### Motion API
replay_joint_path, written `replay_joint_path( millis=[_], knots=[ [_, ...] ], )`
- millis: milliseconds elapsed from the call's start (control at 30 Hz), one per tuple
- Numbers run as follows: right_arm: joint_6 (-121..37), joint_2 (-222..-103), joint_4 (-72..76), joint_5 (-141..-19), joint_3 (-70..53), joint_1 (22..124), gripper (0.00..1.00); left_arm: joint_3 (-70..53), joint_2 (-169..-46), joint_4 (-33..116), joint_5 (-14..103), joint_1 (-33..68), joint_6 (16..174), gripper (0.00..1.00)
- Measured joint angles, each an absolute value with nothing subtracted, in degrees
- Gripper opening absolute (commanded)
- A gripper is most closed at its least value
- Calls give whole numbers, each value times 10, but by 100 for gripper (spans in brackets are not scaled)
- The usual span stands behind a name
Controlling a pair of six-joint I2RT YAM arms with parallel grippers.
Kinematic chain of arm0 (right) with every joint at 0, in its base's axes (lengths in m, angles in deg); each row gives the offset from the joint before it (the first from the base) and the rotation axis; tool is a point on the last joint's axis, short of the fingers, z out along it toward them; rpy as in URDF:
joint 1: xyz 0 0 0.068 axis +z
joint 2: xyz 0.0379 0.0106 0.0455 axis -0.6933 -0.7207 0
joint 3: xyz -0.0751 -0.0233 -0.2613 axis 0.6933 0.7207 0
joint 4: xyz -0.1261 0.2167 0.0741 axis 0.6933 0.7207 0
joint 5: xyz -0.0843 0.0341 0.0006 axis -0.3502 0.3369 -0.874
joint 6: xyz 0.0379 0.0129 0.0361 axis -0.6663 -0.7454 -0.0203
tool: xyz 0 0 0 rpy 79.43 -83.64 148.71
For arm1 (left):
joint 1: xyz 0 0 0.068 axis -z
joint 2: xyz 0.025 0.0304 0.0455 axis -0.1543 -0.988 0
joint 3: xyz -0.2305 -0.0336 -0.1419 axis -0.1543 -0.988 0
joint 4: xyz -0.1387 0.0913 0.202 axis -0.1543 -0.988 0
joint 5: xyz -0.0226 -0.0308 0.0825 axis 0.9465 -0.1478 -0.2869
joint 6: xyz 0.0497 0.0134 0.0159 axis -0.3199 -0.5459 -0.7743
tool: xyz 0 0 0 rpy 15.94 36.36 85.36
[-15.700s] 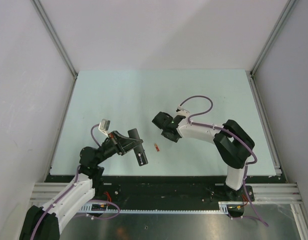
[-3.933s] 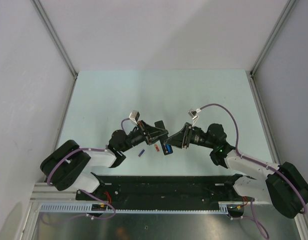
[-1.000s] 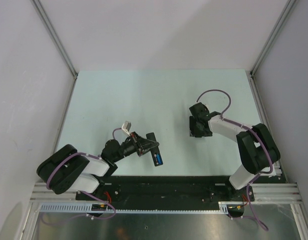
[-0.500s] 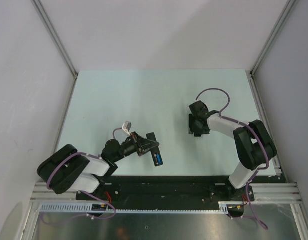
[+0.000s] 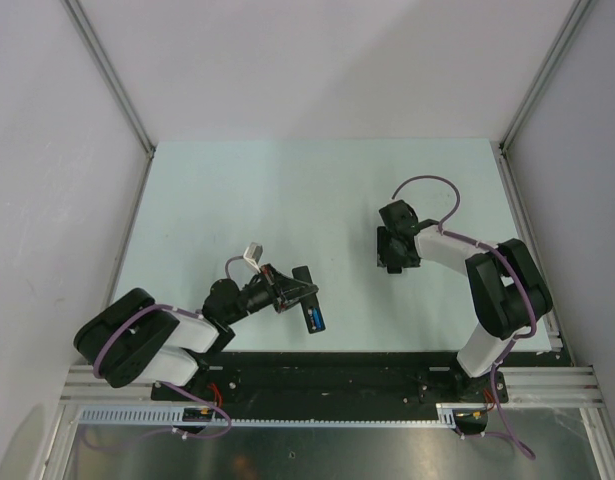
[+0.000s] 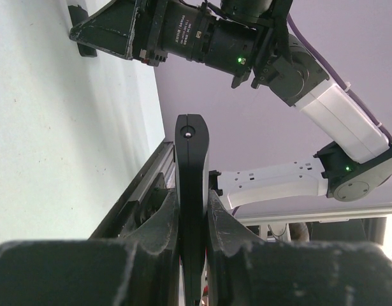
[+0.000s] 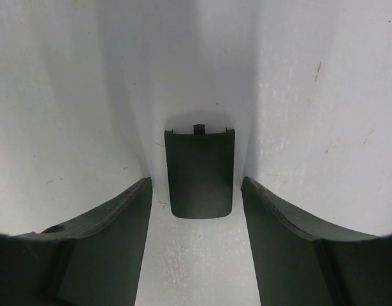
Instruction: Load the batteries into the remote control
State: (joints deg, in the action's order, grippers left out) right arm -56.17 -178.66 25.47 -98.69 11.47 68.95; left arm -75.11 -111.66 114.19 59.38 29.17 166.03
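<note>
The remote control [image 5: 311, 310] is a slim black bar, and my left gripper [image 5: 292, 291] is shut on it near the table's front edge. It is held edge-on between the fingers [image 6: 160, 223] in the left wrist view, as a black remote [image 6: 191, 166]. A bright blue battery [image 5: 315, 321] shows in its open compartment; the other batteries cannot be made out. My right gripper [image 5: 391, 259] points down at the table right of centre. In its wrist view the right gripper [image 7: 196, 186] stands open, with a flat black battery cover [image 7: 199, 172] lying on the table between its fingers, untouched.
The pale green table [image 5: 237, 200] is walled by white panels with metal posts at the back corners. A black rail [image 5: 327, 365] runs along the front edge by the arm bases. The right arm [image 6: 259, 51] shows across the table in the left wrist view.
The right wrist has shifted well to the side, over the cover, its jaws staying apart. The left arm and the remote have moved down and sideways.
</note>
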Motion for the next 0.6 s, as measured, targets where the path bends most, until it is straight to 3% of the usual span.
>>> replay_joint_path(
  millis=[367,600],
  knots=[
    [-547,-1787,257,-982,114,693,52,-751,-1117,1142,603,292,1660,0],
    [-547,-1787,263,-974,113,693,59,-751,-1117,1142,603,292,1660,0]
  ],
)
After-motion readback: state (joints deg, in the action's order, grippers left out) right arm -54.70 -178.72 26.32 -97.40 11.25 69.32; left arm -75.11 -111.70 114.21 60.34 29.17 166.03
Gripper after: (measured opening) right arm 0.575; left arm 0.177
